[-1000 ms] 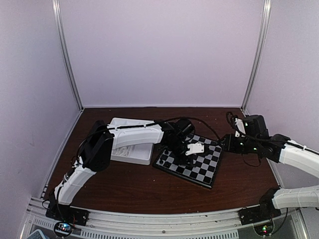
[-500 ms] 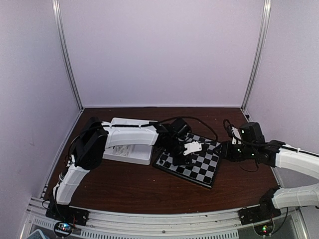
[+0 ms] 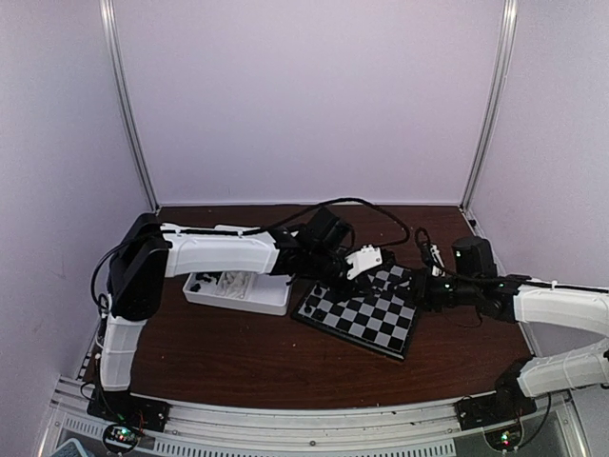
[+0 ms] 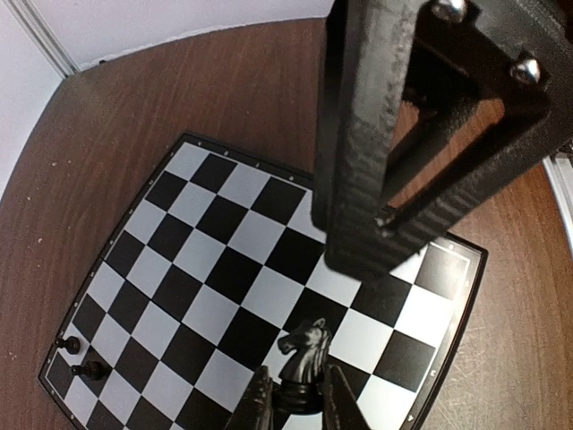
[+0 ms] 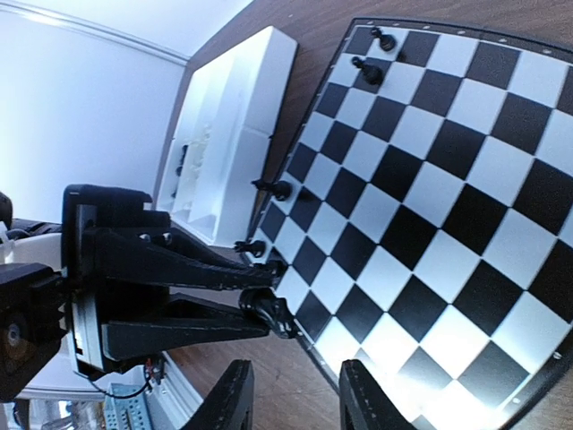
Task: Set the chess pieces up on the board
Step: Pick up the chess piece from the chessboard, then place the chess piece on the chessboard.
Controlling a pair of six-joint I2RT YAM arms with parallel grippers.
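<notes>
Black knight [image 4: 302,354] sits clenched between the fingers of the left hand [image 4: 295,396], held up over the middle part of the board [image 4: 206,269]. Since a second ago this hand has shifted toward the far edge, and its arm has swung left, uncovering the white tray [image 3: 238,290] on the tabletop [image 3: 247,352]. The right hand [image 5: 295,396], fingers apart and grasping nothing, has moved in at the board's right corner. Two black pawns [image 4: 89,369] stand at a corner well apart from the knight.

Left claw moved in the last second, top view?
Yes. Left claw, gripping a black knight, shifted up-frame, toward the board's far edge.
</notes>
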